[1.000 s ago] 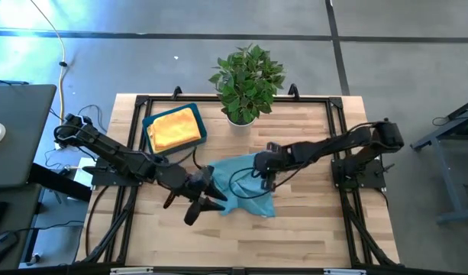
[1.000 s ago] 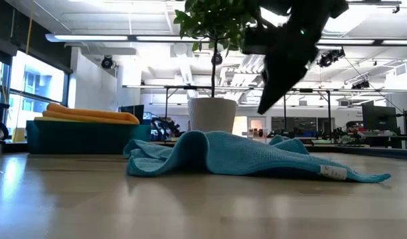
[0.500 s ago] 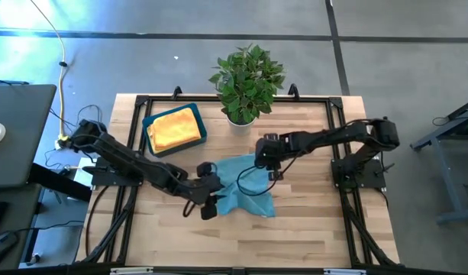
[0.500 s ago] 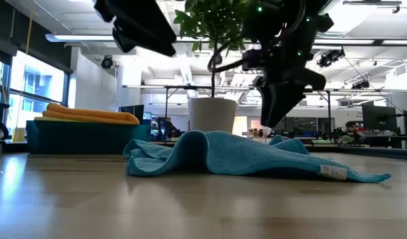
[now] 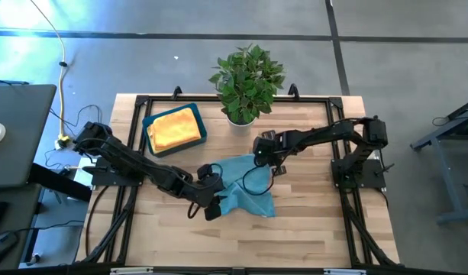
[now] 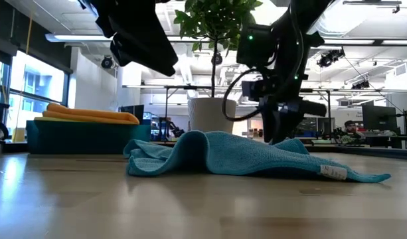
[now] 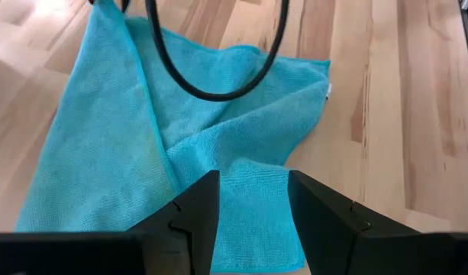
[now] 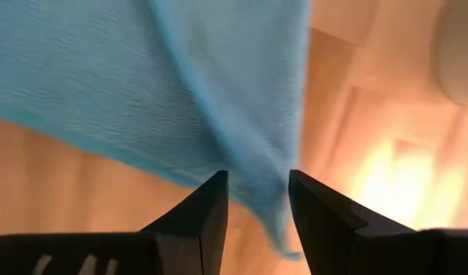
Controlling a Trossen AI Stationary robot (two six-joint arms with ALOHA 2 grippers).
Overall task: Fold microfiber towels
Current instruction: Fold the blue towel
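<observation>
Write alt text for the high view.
A crumpled teal-blue towel lies mid-table, the left gripper and right gripper at opposite edges. Behind sit a blue tray holding yellow-orange towels and a potted plant.

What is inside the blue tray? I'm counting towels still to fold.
The blue tray holds orange-yellow towels, stacked above its rim in the low view. How many there are, and whether anything lies beneath them, is hidden. One teal towel lies crumpled on the table.

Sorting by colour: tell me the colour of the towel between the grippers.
Teal-blue towel; left wrist view shows it best.
</observation>
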